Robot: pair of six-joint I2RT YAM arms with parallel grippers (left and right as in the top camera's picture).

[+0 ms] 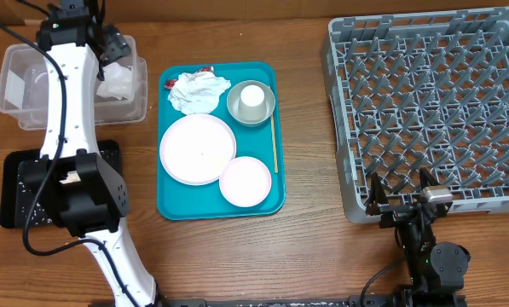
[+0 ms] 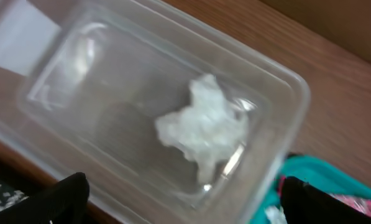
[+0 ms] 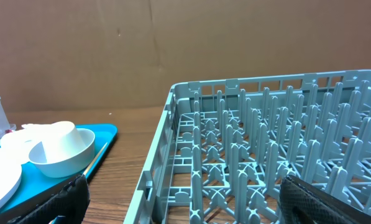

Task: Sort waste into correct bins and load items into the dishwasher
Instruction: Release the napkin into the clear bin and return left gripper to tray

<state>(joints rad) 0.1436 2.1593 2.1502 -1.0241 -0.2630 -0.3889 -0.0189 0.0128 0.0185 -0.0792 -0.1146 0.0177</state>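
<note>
Beneath the left arm [image 1: 71,102], black tray [image 1: 17,192] partly out of sight.

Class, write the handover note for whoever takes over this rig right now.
Left gripper open over the clear tub; right gripper open at the dish rack's front edge.
Done: one crumpled napkin lies in the tub.
Left: more napkins with a red scrap, large plate, small plate and the cup inside the bowl sit on the teal tray; nothing is racked.
</note>
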